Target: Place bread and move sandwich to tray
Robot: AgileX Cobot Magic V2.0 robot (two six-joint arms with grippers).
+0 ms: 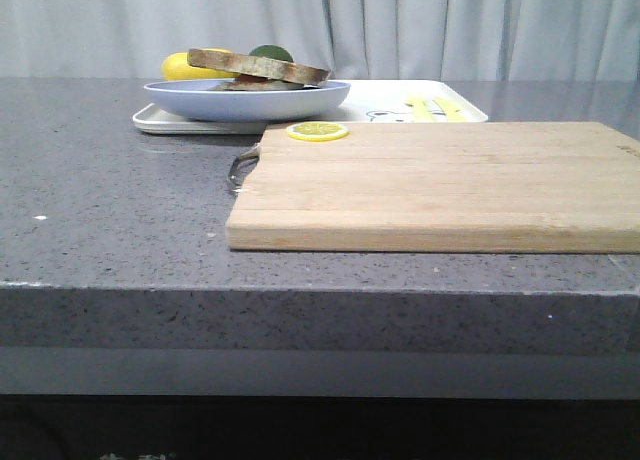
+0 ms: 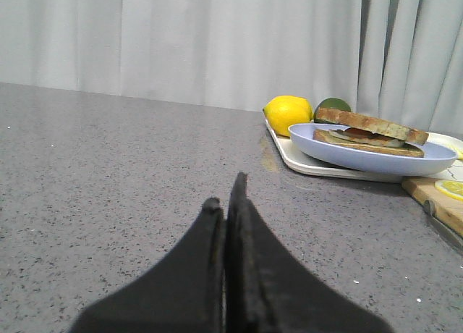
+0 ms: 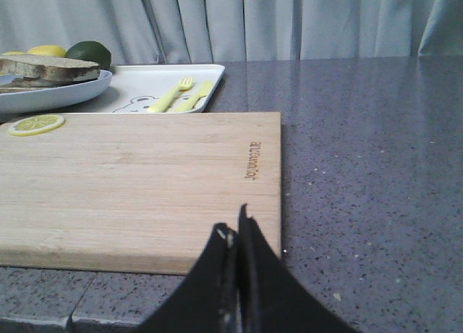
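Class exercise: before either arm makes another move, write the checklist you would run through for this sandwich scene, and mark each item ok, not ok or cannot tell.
1. Sandwich assembled, top slice on: ok.
2. Sandwich in the blue plate, which sits on the tray: ok.
3. Left gripper free of load, fingers together over bare counter: ok.
4. Right gripper free of load, fingers together near the cutting board edge: ok.
5. Board holds only the lemon slice: ok.
6. Filling centred between slices: cannot tell.
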